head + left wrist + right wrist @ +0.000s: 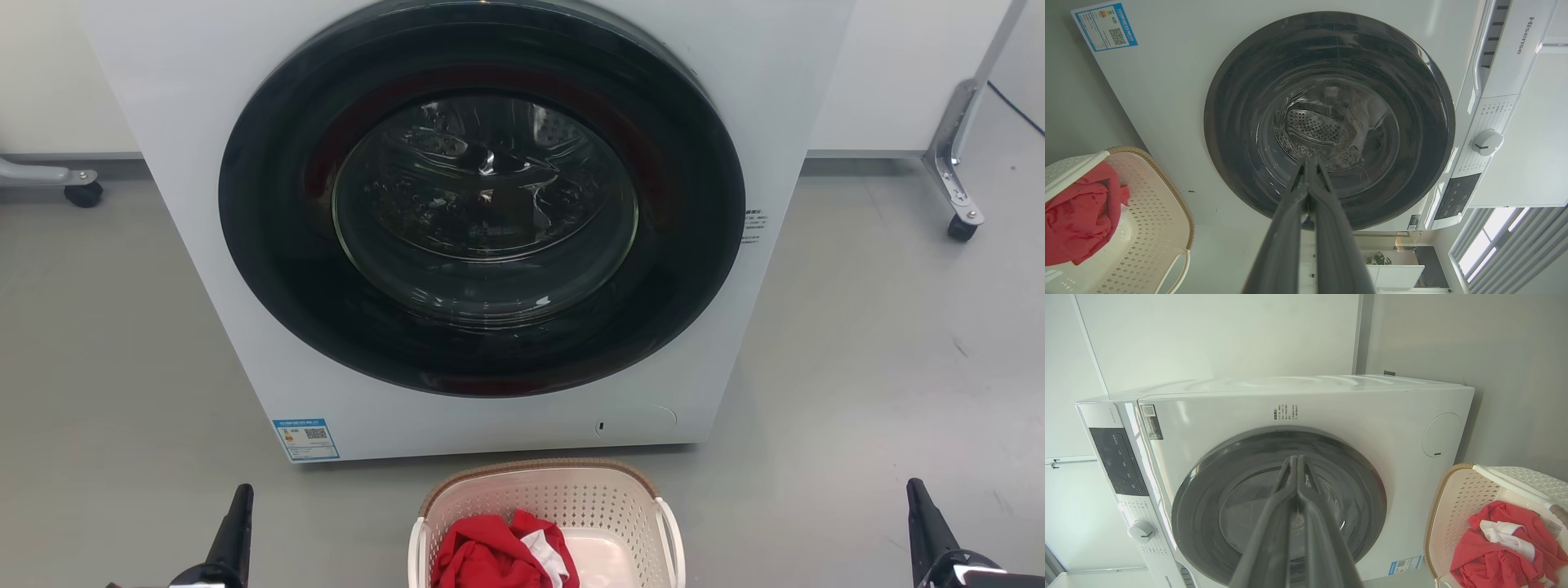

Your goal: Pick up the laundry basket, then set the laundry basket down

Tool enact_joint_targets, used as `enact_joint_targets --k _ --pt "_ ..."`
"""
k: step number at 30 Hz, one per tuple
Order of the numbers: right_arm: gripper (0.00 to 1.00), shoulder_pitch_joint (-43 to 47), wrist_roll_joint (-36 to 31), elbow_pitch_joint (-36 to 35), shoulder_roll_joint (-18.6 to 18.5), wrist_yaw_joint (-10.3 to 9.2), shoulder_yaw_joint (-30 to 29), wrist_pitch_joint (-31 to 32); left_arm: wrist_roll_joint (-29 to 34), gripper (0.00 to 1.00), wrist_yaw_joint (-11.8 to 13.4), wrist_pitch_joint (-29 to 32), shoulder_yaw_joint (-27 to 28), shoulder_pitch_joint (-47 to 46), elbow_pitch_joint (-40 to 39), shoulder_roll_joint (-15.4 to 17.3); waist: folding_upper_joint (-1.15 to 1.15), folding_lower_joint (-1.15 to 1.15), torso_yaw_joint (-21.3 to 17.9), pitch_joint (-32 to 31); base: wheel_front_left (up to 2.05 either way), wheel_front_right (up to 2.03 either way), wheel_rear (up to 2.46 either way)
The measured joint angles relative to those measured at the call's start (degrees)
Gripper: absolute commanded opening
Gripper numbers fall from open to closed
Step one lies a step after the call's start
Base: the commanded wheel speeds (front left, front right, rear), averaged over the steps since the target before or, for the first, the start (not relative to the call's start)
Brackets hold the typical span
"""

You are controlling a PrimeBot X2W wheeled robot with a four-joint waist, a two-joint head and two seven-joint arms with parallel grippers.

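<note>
Below: perforated cream plastic laundry basket, woven-look brown rim.

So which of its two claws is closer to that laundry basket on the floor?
The left, by a little. The left gripper sits off the left side of the laundry basket; the right gripper is farther off its right side. Neither touches it.

A white washing machine, round dark door shut, stands on grey floor.

"Hisense" on washer panel, 2 o'clock in left wrist view, blue QR label, 10 o'clock, print unreadable
</note>
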Motion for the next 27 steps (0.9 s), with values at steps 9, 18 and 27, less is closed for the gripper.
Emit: enact_joint_targets --k 9,18,27 --pt "0.00 0.0 0.0 0.0 0.0 0.00 0.0 0.0 0.0 0.00 0.0 0.0 0.0 0.0 0.0 0.0 0.00 0.00 0.0 0.0 0.00 0.00 0.00" --pt "0.00 0.0 0.0 0.0 0.0 0.00 0.0 0.0 0.0 0.00 0.0 0.0 0.0 0.0 0.0 0.0 0.00 -0.01 0.0 0.0 0.00 0.00 0.00" --pt "0.00 0.0 0.0 0.0 0.0 0.00 0.0 0.0 0.0 0.00 0.0 0.0 0.0 0.0 0.0 0.0 0.00 -0.01 0.0 0.0 0.00 0.00 0.00"
